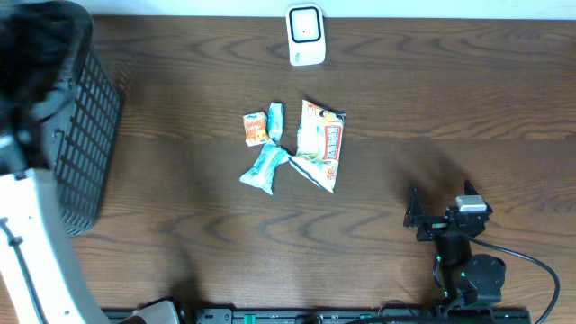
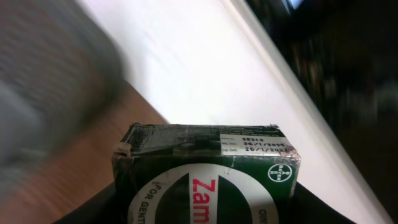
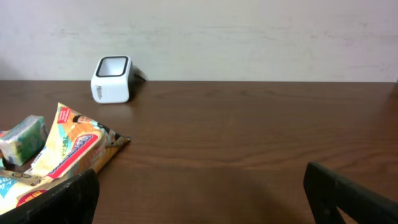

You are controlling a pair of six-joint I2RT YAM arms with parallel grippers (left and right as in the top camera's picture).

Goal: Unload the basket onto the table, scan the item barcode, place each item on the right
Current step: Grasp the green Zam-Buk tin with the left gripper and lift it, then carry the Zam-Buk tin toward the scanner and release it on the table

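Left wrist view, nearest first: the left gripper (image 2: 211,208) is gripping a green box (image 2: 205,162). Its dark fingers (image 2: 115,208) are pressing on both lower sides of the box and standing about half apart, as wide as the box. The box is facing the camera and showing a white oval with red letters "Zam", a round logo on the right and printed date lines on its top flap. The flap's left corner is looking scuffed. No barcode is showing on these faces. Behind the box, brown table (image 1: 450,108) wood and a white wall are showing, and the left of this picture is blurring grey.

Right wrist view: the right gripper (image 3: 202,202) is standing fully wide, with one dark finger at each lower corner. It is holding nothing and touching nothing, with bare table between the fingers. Further off to its left, a big orange-and-white snack packet (image 3: 68,152) is lying flat, with a small green packet (image 3: 25,140) just beside it. Farthest, by the wall, the white scanner (image 3: 112,79) is standing upright.

Overhead: the right gripper is sitting at the near right of the table, well apart from the packets in the middle. The white left arm (image 1: 31,234) is reaching up the left edge toward the black basket (image 1: 81,135). Its end is a dark blur over the basket, so the box is not readable there, and it is well apart from the scanner at the far middle edge.
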